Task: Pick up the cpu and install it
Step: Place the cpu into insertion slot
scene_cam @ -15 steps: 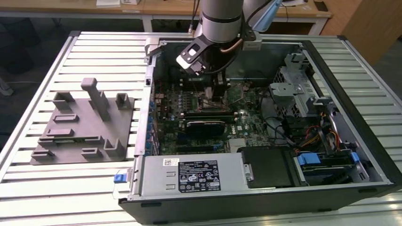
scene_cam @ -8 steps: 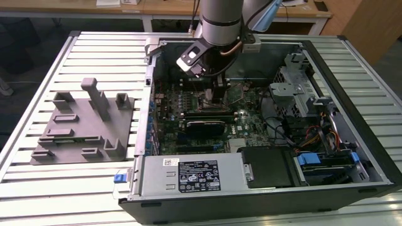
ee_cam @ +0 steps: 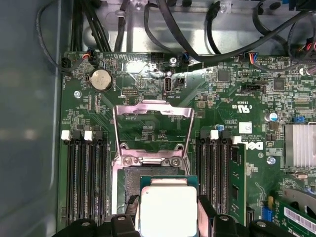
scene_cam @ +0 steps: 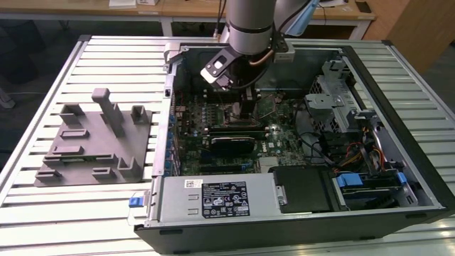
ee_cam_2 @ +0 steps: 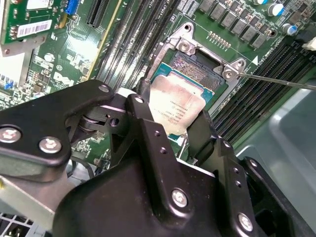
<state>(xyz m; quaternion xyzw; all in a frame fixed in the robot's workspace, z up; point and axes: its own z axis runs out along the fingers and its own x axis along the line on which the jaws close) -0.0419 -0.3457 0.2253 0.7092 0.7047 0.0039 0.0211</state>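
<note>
The cpu (ee_cam_2: 174,103), a thin square chip with a pale silver top, sits between my gripper's (ee_cam_2: 173,118) two black fingers (ee_cam_2: 143,111), which are shut on its opposite edges. In both wrist views it hangs just over the open socket (ee_cam_2: 197,69) on the green motherboard, partly overlapping the dark socket bed. The first wrist view shows the cpu (ee_cam: 168,207) below the raised metal load plate (ee_cam: 153,123), with my gripper (ee_cam: 168,219) around it. The thin socket lever (ee_cam_2: 276,80) sticks out to one side. In the exterior view my gripper (scene_cam: 245,109) reaches down into the open computer case (scene_cam: 398,154).
A grey plastic fixture (scene_cam: 96,141) lies on the slatted table at the exterior view's left. Inside the case are the power supply (scene_cam: 213,197), a drive cage (scene_cam: 341,106), cables (ee_cam: 197,29), memory slots (ee_cam: 86,182) flanking the socket, and a finned heatsink (ee_cam: 300,145).
</note>
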